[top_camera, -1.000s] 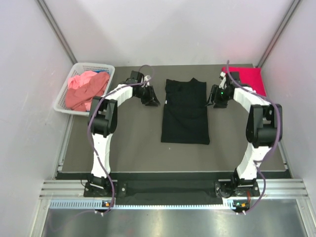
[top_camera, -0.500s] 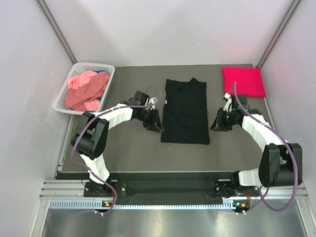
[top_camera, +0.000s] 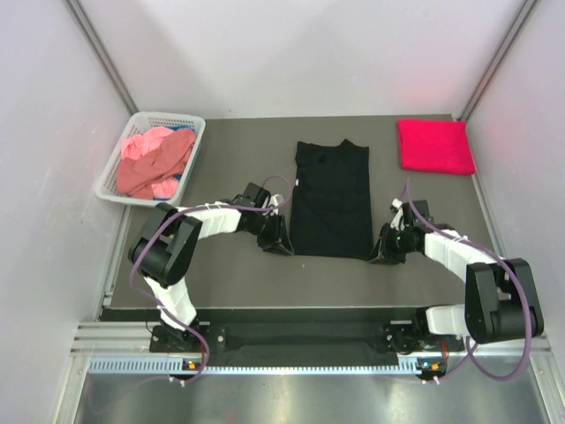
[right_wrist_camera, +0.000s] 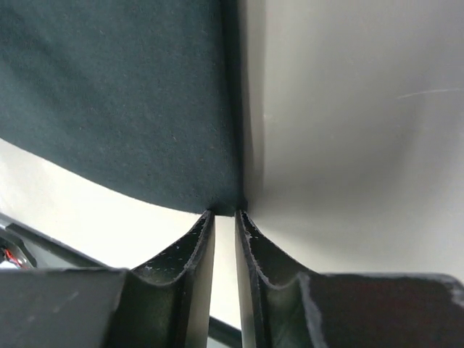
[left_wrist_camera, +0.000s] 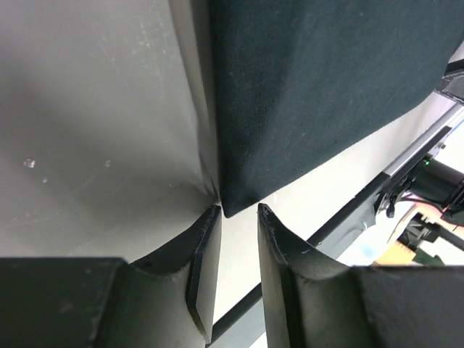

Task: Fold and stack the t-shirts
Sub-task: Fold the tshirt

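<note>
where the table point(top_camera: 229, 274) reaches its far left corner, a white lattice basket point(top_camera: 169, 115) holds a loose heap of salmon pink t-shirts point(top_camera: 150, 163), bunched and unfolded, well apart from everything else.

right of it and nearer, the left gripper point(top_camera: 281, 247) lies low over the table at the near left corner of the black t-shirt point(top_camera: 331, 199). in the left wrist view its two fingers point(left_wrist_camera: 206, 246) stand apart with a clear strip of light between them. the pointed corner of the cloth sits just at the mouth of that gap, not visibly inside it, so nothing is pinched there.

the black t-shirt lies flat in the middle of the table as a tall rectangle, collar toward the far side, sleeves tucked in and long edges straight.

at its near right corner the right gripper point(top_camera: 384, 256) is down on the table in the same way. in the right wrist view its fingers point(right_wrist_camera: 196, 254) are drawn almost together, with only a thin slit between them, and the cloth's corner meets their tips. whether any cloth is caught in that slit cannot be told.

far right, near the back corner, the crimson red t-shirt point(top_camera: 434, 146) lies folded into a neat rectangle, well apart from both grippers.
</note>
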Robot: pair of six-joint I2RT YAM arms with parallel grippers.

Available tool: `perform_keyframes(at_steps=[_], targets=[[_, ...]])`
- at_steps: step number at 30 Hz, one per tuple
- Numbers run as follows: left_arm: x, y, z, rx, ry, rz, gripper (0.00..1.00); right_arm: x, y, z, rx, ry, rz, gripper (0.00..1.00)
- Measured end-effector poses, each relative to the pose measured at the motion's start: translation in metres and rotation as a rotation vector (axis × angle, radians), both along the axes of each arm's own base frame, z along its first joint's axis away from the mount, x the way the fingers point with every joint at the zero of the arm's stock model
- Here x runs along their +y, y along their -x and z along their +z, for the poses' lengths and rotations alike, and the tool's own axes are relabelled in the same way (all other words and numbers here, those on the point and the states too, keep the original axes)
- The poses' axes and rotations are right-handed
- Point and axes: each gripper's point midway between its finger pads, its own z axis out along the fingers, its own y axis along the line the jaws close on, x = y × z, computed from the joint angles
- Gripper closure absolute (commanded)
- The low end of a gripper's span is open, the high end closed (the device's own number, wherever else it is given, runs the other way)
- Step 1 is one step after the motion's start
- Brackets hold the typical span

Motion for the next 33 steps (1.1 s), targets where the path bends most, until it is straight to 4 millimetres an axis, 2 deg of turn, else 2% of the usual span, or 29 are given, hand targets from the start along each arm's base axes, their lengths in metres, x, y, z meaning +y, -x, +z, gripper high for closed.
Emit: perform_keyframes(at_steps=[2,5,9,12,16,24,33], targets=[[0.000,0.000,0.000,0.006,-0.001,0.010,0.68,-0.002,-0.001,0.000,-0.007,0.012,-0.009,0.78],[0.001,-0.001,0.001,0.002,-0.008,0.018,0.67,-0.006,-0.003,0.003,-0.022,0.035,-0.027,0.68],[0.006,-0.004,0.004,-0.025,-0.037,0.032,0.64,-0.008,-0.004,0.015,-0.062,0.037,-0.049,0.56],[0.007,-0.005,0.006,-0.032,-0.039,0.036,0.63,-0.008,-0.007,0.026,-0.101,0.029,-0.067,0.52],[0.007,-0.005,0.007,-0.033,-0.032,0.035,0.62,-0.008,-0.008,0.027,-0.102,0.029,-0.080,0.52],[0.003,-0.014,0.009,-0.037,0.027,0.035,0.60,-0.008,-0.008,0.006,-0.045,0.033,-0.084,0.56],[0.003,-0.011,0.005,-0.020,0.038,0.026,0.61,0.000,-0.012,0.005,-0.045,-0.019,-0.088,0.61]])
